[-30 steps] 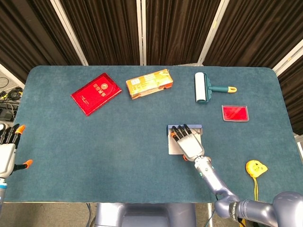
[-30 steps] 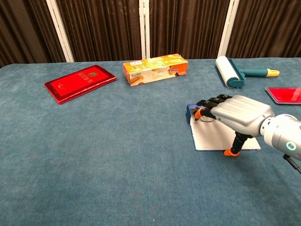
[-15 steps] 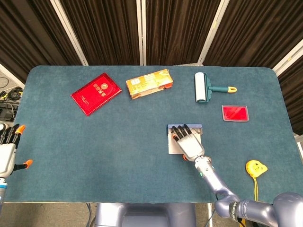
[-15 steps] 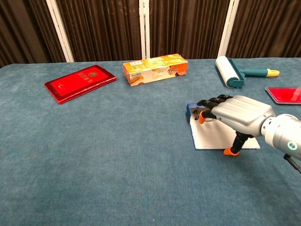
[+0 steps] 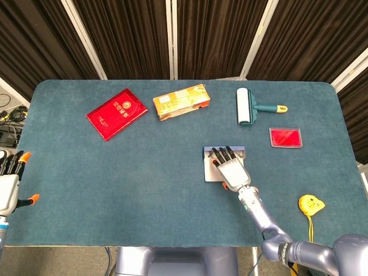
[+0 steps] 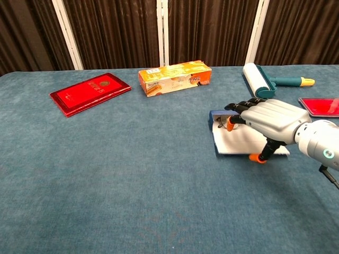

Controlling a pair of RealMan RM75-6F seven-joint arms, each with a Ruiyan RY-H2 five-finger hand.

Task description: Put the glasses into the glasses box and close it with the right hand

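Here, in the head view, we see our right hand (image 5: pixel 233 172) lying over the glasses box (image 5: pixel 214 170), which sits on the blue counter (image 5: pixel 144 172) right of centre. The fingers (image 5: pixel 223 153) reach across the white lid toward the blue edge at the far side; the hand covers most of the box, so we cannot tell from above whether the glasses are inside. Our left hand (image 5: pixel 8 184) rests at the counter's left edge, its fingers apart and holding nothing. A red booklet (image 5: pixel 117 113), an orange carton (image 5: pixel 180 102), a lint roller (image 5: pixel 246 106), a red card holder (image 5: pixel 285 137) and a yellow tape measure (image 5: pixel 311 203) lie well apart from the box.

In the chest view, the right hand (image 6: pixel 267 120) curls over the white lid of the glasses box (image 6: pixel 233 145), the thumb hooked at the near edge and the fingers (image 6: pixel 237 108) bent over the blue far rim; dark glasses frames seem to show just beneath them. The lid looks tilted, not yet shut. We judge the box light and stiff, with a smooth lid liable to slide on the cloth, and the glasses fragile. Pressing down on the lid's flat middle, with the temples tucked clear, looks the safest hold.
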